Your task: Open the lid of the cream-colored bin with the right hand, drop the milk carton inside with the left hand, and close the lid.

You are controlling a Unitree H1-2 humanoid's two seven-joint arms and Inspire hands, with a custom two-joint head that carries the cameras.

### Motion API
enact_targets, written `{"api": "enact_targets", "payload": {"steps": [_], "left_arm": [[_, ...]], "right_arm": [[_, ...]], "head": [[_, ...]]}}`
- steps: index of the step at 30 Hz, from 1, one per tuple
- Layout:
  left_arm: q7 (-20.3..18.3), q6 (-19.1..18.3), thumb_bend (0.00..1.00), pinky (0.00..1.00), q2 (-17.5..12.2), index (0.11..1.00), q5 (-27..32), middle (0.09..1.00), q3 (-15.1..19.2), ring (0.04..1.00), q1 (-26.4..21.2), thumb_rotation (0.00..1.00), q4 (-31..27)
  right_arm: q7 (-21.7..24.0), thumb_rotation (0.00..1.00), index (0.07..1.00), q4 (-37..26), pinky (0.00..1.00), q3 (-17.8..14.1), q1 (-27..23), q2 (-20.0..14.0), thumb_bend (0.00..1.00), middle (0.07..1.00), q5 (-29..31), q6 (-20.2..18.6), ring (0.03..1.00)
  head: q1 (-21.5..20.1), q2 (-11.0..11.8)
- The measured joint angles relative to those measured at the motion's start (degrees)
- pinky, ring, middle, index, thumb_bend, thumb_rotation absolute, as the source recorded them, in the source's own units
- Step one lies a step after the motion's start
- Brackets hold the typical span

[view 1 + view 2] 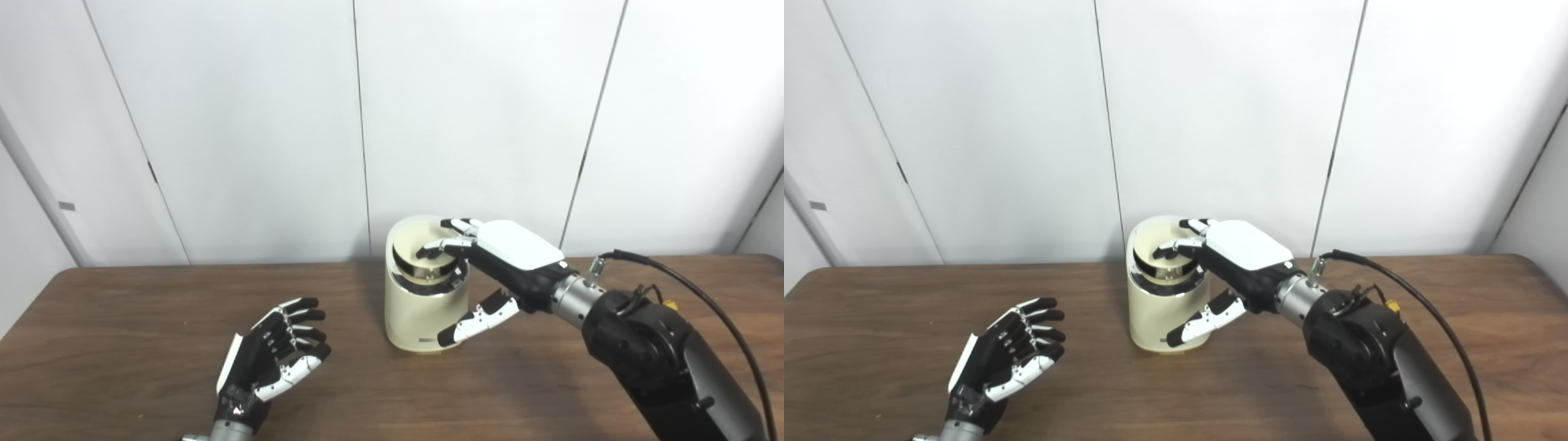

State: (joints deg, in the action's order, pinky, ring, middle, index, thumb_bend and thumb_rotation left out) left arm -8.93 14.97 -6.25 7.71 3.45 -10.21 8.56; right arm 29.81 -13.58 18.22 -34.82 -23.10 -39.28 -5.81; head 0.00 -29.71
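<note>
- The right hand [499, 260] reaches over the top of the cream-colored bin [422, 312]; its fingers [444, 246] curl down onto the lid [419, 245], while the thumb [474, 321] stretches apart from them along the bin's front right side, low on the wall.
- Whether those fingers truly clasp the lid or only press on it cannot be told; the hand is wrapped loosely around the bin's top rather than spread flat.
- The left hand [1007, 352] hovers low above the wooden table [122, 343], well left of the bin, palm turned towards the bin, fingers gently curved and apart, holding nothing.
- The bin is a small rounded cylinder, cream all over, standing upright near the table's far edge, close to the white panelled wall [245, 122].
- Its lid is tilted, its front side raised, showing a shiny metallic rim [422, 288] and a dark gap beneath it.
- What lies inside the bin cannot be made out through that gap.
- A black cable [704, 300] arcs from the right wrist back over the forearm.
</note>
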Motion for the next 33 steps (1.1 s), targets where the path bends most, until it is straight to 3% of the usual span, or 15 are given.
{"api": "enact_targets", "payload": {"steps": [7, 16, 33], "left_arm": [[0.0, -0.8, 0.69, 0.45, 0.1, 0.750, 0.9, 0.697, 0.0, 0.584, 0.2, 0.17, -0.3], [0.1, -1.0, 0.68, 0.45, 0.4, 0.747, 0.8, 0.699, 0.0, 0.584, 0.6, 0.15, -1.0], [0.2, -2.5, 0.68, 0.44, 1.1, 0.750, 0.9, 0.702, -0.2, 0.587, 1.6, 0.15, -2.4]], "right_arm": [[0.0, 0.54, 0.824, 0.0, 0.95, 0.1, 0.2, -0.6, 0.74, 0.801, -0.3, 0.0, 0.976], [1.0, 0.49, 0.825, 0.0, 0.99, 1.1, 0.6, -0.6, 0.75, 0.791, -1.1, 0.2, 0.968], [2.1, 0.53, 0.843, 0.3, 0.98, 4.0, 0.1, -0.2, 0.75, 0.820, -3.3, 0.1, 0.984]], "head": [[0.2, -0.3], [0.2, -0.8], [1.1, -1.6]]}}
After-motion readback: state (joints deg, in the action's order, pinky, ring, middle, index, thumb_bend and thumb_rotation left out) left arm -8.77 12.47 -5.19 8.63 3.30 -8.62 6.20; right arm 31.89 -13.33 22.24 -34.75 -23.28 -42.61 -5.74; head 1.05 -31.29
